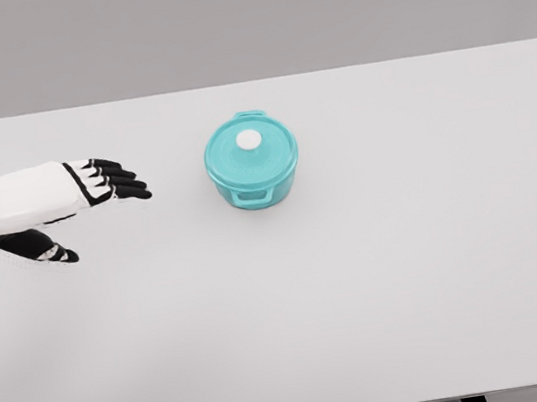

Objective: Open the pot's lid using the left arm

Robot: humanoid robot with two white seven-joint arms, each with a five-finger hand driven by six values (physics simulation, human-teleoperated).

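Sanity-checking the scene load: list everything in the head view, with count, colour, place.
table: 1, white top, fills most of the view; dark legs show at the bottom edge
pot: 1, teal, on the table a little left of centre toward the far edge, a handle at its near side and one at its far side
lid: 1, teal, seated on the pot
knob: 1, white, centre of the lid
left hand: 1, black fingers on a white arm, enters from the left edge, fingers spread toward the pot, apart from it, holding nothing
right arm: not in view
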